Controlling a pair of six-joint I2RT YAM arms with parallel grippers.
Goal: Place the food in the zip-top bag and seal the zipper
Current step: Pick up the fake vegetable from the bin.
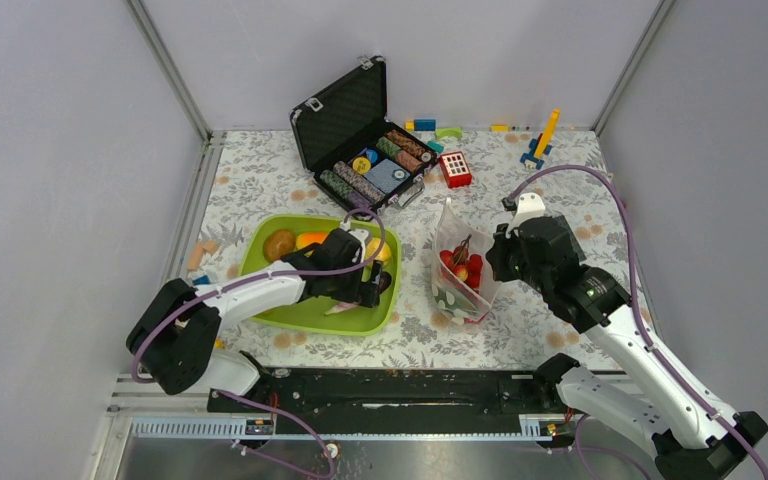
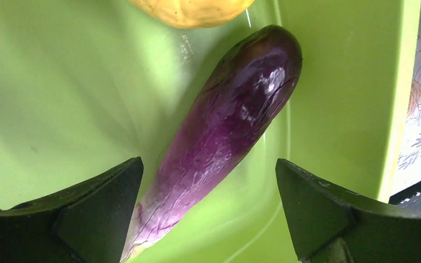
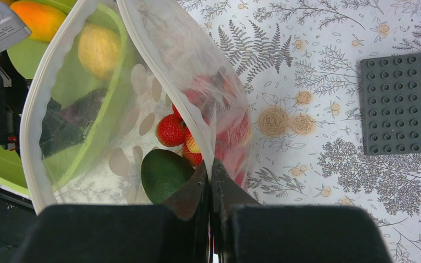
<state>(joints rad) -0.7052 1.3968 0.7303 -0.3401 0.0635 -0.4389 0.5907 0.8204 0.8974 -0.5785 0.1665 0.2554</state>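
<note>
Grey panels (image 1: 60,150) are closing in the table (image 1: 260,180) on three sides. A flowered cloth is covering it, and it looks likely to drag under anything pushed across it. At the back, an open black case (image 1: 355,135) of chips is sitting close to the tray, and some loose blocks (image 1: 435,128) are sitting well apart from my work.

I am hanging my left pincer (image 2: 206,164) low inside the lime-green tray (image 2: 334,82). Its jaws are standing wide on either side of the purple eggplant (image 2: 235,137), not touching it as far as I can tell. That eggplant is lying slanted on the tray floor, its fat end near the tray wall and a yellow fruit (image 2: 192,11). It is looking like a light toy with a glossy, slippery skin and a taper. So I am judging the thick middle the place to close on, across its width and gently, lest it squirt out toward the thin end.

With my right pincer (image 3: 211,181) I am pinching one lip of the zip-top bag (image 3: 142,87) tight, holding its mouth up and open just beside the tray. The bag is thin and floppy, and its zipper (image 3: 32,109) strip is looking like the only firmer part, so I am judging that the best place to hold. Red berries (image 3: 170,130) and a dark avocado (image 3: 164,172) are lying in its bottom.
</note>
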